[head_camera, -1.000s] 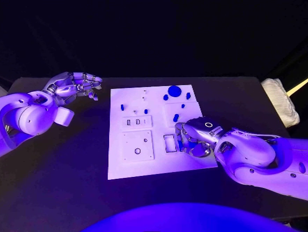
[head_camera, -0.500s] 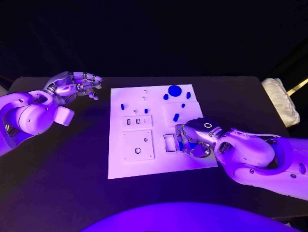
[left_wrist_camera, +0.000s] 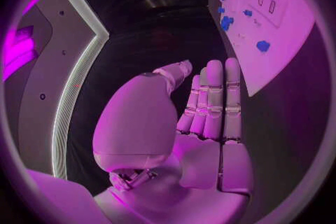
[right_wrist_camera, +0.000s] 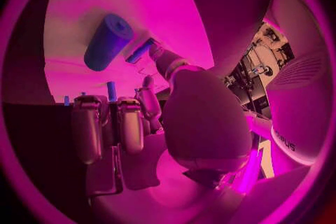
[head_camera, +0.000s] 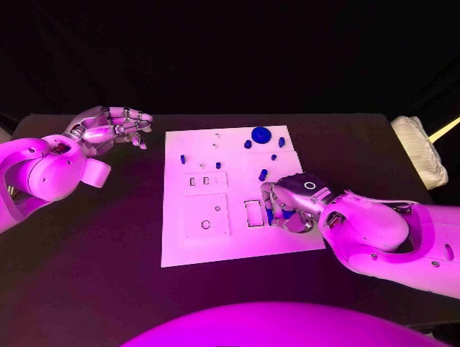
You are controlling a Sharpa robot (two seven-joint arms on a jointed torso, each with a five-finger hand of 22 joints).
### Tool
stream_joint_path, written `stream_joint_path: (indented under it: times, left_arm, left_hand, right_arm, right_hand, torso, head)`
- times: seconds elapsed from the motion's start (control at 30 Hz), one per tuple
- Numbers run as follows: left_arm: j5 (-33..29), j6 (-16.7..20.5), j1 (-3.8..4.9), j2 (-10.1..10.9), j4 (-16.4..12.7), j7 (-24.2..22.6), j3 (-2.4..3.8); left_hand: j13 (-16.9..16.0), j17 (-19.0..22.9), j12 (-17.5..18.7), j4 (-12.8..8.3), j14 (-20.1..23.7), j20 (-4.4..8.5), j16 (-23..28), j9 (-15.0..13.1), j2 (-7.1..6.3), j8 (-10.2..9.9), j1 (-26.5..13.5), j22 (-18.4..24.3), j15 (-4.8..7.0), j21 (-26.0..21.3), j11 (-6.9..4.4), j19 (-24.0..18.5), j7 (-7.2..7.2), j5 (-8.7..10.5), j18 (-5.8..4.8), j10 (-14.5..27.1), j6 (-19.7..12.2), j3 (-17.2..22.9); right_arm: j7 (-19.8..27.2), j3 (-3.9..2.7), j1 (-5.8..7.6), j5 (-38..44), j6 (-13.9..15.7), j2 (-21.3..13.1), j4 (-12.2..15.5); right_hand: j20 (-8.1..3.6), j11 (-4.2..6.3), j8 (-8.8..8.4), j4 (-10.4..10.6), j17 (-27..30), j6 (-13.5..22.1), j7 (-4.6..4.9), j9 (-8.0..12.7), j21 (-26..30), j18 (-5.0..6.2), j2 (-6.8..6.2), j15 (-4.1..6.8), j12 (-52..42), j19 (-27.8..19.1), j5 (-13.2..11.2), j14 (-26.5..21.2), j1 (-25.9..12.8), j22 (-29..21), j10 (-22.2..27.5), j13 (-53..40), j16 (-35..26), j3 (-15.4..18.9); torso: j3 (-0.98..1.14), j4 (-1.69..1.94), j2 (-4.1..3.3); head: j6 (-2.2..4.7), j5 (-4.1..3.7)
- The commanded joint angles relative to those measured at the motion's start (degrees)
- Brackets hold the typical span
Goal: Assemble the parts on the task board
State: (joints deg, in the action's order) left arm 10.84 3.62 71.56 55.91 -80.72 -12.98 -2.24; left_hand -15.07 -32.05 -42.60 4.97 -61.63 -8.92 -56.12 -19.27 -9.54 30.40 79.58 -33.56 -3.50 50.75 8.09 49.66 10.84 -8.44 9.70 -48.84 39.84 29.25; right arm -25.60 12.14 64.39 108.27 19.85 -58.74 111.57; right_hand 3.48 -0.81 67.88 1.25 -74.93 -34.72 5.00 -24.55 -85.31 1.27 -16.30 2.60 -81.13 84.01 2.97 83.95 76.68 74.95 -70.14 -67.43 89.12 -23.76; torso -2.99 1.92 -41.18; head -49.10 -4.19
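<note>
The white task board (head_camera: 188,246) lies mid-table with several small blue parts on its far half, among them a round one (head_camera: 261,134) and a peg (head_camera: 263,175). My right hand (head_camera: 289,206) hovers over the board's near right part, fingers curled down. A blue cylinder (right_wrist_camera: 108,42) lies on the board just beyond those fingers, and blue shows under them (head_camera: 274,215). The thumb tip touches a small blue piece (right_wrist_camera: 139,51); whether anything is gripped is hidden. My left hand (head_camera: 110,126) hovers off the board's far left corner, fingers straight (left_wrist_camera: 213,101), holding nothing.
A white rolled cloth (head_camera: 422,152) lies at the table's right edge. Two raised white blocks with slots (head_camera: 205,182) (head_camera: 206,217) or round holes sit on the board's left half. The left wrist view shows the board's edge (left_wrist_camera: 280,67) with blue parts (left_wrist_camera: 262,45).
The right hand's fingers have stayed still over the blue part on the board. The left hand has stayed still.
</note>
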Motion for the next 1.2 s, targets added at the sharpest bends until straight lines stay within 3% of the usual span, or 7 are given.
stream_joint_path:
  times: [0.03, 0.13, 0.23, 1.2]
  left_arm:
    - [0.0, -0.9, 0.01, -0.1, -0.1, -0.3, 0.04]
    - [0.0, -0.9, 0.0, -0.1, -0.1, -0.3, 0.04]
    - [0.0, -0.9, 0.0, -0.1, -0.1, -0.3, 0.04]
    - [0.0, -0.9, -0.06, -0.1, -0.1, -0.4, 0.04]
  left_hand:
    - [0.1, 0.0, -0.2, -0.1, 0.4, -0.4, -0.3, 0.1, -0.12, 0.2, -0.4, 0.0, -0.16, -0.2, -0.19, 0.0, 1.69, 0.15, 0.78, 0.4, -0.3, -0.1]
    - [0.1, 0.0, -0.2, -0.1, 0.4, -0.4, -0.3, 0.1, -0.12, 0.2, -0.4, 0.0, -0.16, -0.2, -0.19, 0.0, 1.69, 0.15, 0.78, 0.4, -0.3, -0.1]
    - [0.1, 0.0, -0.2, -0.1, 0.4, -0.4, -0.3, 0.1, -0.12, 0.2, -0.4, 0.0, -0.16, -0.2, -0.19, 0.0, 1.69, 0.15, 0.78, 0.4, -0.3, -0.1]
    - [0.1, 0.1, -0.3, -0.2, 0.4, -0.4, -0.4, 0.1, -0.1, 0.3, -0.4, 0.0, -0.16, -0.2, -0.19, 0.0, 1.7, 0.16, 0.78, 0.4, -0.3, -0.1]
  right_arm:
    - [-0.4, 0.0, -0.05, 1.9, -0.9, 0.1, -0.2]
    - [-0.3, 0.0, -0.05, 2.7, -1.3, 0.3, -0.4]
    - [-0.4, 0.0, -0.05, 3.5, -1.4, 0.5, -0.5]
    - [0.0, 0.01, -0.19, 7.6, -1.6, 1.3, -0.8]
  right_hand:
    - [-0.67, 0.23, 0.11, 0.2, -14.3, -0.3, -0.38, -0.1, -0.3, -0.45, 0.35, 0.59, -0.2, 4.9, -0.2, 5.8, 1.0, 14.0, -0.5, 0.0, 0.2, 1.9]
    - [-0.86, 0.43, 0.09, 0.8, -14.4, -0.4, -0.58, -0.1, -0.4, -0.47, 1.49, 0.77, -0.1, 5.0, -0.2, 5.8, 2.3, 14.0, -0.7, -0.1, 0.2, 6.0]
    - [-0.88, 0.44, 0.08, 1.0, -14.4, -0.4, -0.6, -0.1, -0.4, -0.47, 1.62, 0.78, -0.1, 5.0, -0.2, 5.8, 2.5, 14.0, -0.7, -0.1, 0.2, 6.9]
    - [-1.04, 0.65, 0.07, 2.3, -14.3, -0.7, -0.85, -0.1, -0.6, -0.51, 2.92, 0.96, -0.1, 5.0, -0.2, 5.8, 4.2, 14.0, -1.1, -0.4, 0.2, 11.4]
  torso:
    - [0.0, -0.01, 0.02]
    - [0.01, -0.02, -0.01]
    - [0.03, 0.0, -0.01]
    - [0.04, 0.0, 0.04]
  head:
    - [-0.11, 0.01]
    - [-0.09, -0.02]
    - [-0.13, 0.02]
    - [-0.15, 0.06]
